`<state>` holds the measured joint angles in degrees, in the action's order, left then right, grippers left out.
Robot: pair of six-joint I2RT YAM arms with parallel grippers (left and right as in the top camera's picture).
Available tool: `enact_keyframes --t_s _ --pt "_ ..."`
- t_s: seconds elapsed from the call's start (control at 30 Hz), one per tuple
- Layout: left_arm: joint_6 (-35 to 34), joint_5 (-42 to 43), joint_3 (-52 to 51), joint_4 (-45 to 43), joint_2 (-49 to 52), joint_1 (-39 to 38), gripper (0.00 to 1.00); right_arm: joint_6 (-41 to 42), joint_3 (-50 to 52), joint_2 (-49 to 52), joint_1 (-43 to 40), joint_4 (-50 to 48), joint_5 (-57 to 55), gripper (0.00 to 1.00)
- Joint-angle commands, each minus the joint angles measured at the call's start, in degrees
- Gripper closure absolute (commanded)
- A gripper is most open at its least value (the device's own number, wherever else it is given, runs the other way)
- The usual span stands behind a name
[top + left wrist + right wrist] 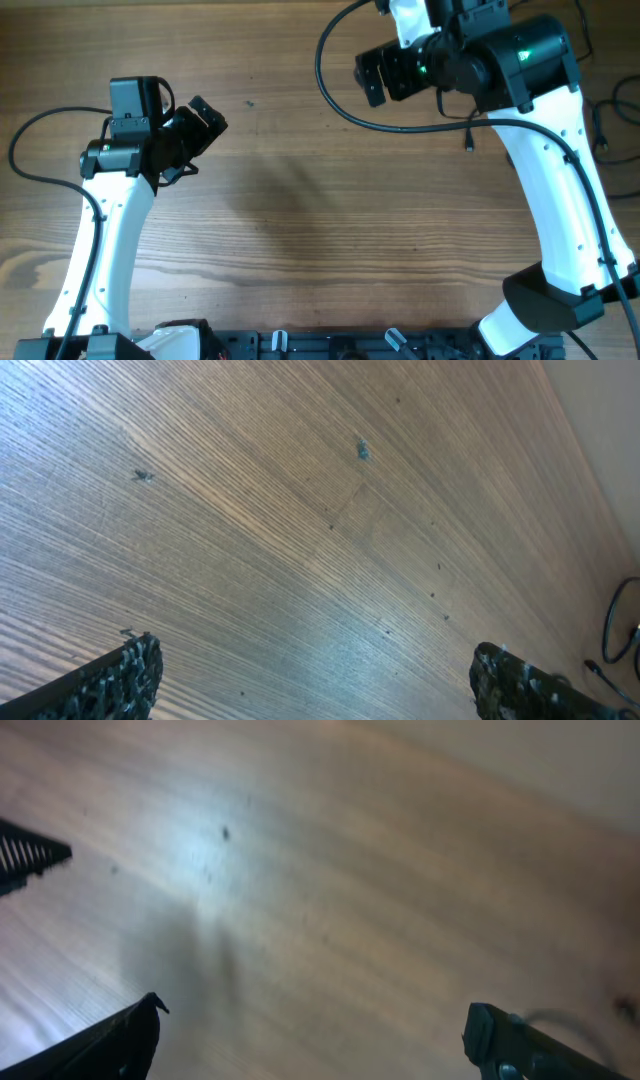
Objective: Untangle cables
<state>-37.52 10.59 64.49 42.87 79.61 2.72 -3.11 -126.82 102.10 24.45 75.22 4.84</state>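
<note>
- Left gripper (pixel 315 662): jaws wide, nothing between them. Ribbed black fingers (pixel 125 678) sit at the two bottom corners of the wrist view, with bare wood under them.
- Right gripper (pixel 315 1015): also spread wide and empty. The wrist view is blurred, and a faint curved streak at the lower right is too soft to name.
- Table (pixel 320 220): pale wood with fine straight grain, matt, a few dark specks (pixel 362 450). No cord lies in the middle between the arms.
- Thick wire (pixel 320 65) loops off the right arm and is part of the rig. A small plug (pixel 468 143) lies on the table near it.
- Thin black loop (pixel 606 628) at the right margin of the left wrist view: I cannot tell if it is a cord or arm wire.
- Cables (pixel 601 130): thin black limp cords at the far right table edge, beyond the right forearm. The visible run lies roughly away from the robot base.
- Judgement: the right arm is nearer, but its gripper faces left, away from them, so it would have to swing round. The left gripper is well apart from them.
</note>
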Motion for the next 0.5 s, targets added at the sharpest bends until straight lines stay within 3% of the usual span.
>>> enact_keyframes --t_s 0.0,0.13,0.2,0.47 --pt "1.11 0.28 0.0 -0.2 0.37 -0.26 0.0 -5.9 1.01 -3.21 -0.37 -4.66 -0.92 0.0" --pt "1.11 0.28 0.0 -0.2 0.37 -0.26 0.0 -5.95 14.86 -10.1 -2.4 -18.14 1.25 0.0" --pt "1.11 0.28 0.0 -0.2 0.37 -0.26 0.0 -5.9 28.46 -16.59 -4.02 -29.31 2.93 0.0" --pt "1.11 0.28 0.0 -0.2 0.37 -0.26 0.0 -5.73 66.36 -41.55 -13.66 -56.24 5.27 0.0"
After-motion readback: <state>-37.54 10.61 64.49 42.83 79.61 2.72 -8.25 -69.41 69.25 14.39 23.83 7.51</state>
